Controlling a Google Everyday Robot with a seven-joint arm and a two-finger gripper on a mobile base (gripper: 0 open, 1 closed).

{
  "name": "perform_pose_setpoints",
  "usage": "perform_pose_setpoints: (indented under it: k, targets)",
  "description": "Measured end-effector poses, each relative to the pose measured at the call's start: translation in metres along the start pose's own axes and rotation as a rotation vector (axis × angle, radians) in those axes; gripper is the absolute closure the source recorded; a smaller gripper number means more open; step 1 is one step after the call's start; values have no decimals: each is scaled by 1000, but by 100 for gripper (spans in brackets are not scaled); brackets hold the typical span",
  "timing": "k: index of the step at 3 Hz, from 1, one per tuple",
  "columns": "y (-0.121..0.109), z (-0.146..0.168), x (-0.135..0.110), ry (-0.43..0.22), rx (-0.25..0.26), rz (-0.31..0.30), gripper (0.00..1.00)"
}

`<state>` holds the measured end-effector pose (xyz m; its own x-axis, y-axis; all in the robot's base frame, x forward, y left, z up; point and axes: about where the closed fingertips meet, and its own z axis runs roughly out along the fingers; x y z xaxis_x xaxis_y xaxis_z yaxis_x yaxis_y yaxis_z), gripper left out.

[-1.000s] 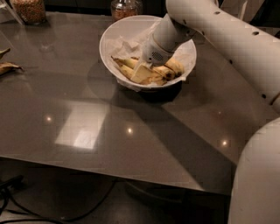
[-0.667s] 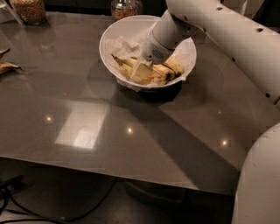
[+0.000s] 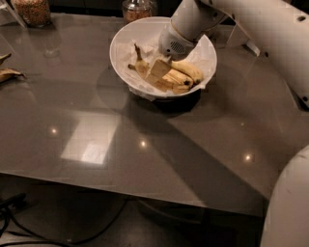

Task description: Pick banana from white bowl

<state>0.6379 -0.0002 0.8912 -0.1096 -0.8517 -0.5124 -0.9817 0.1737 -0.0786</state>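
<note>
Inside the large glossy white bowl [image 3: 137,30], your end effector [image 3: 158,72] hangs low over soft, easily bruised yellow bananas [image 3: 188,71], its grip impossible to tell; the thick midsection looks the safest hold.

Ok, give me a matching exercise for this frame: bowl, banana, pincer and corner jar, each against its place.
1 bowl
2 banana
3 pincer
4 corner jar

a far left corner of the table
b on the paper in the bowl
c down in the bowl, by the banana
d on the table, mid-back

Pairs: 1-d, 2-b, 3-c, 4-a
</note>
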Motion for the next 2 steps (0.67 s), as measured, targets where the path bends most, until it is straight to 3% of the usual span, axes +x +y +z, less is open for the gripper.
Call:
perform_pose_setpoints:
  k: [2]
  targets:
    - [13, -25, -9, 38, -13, -10, 100]
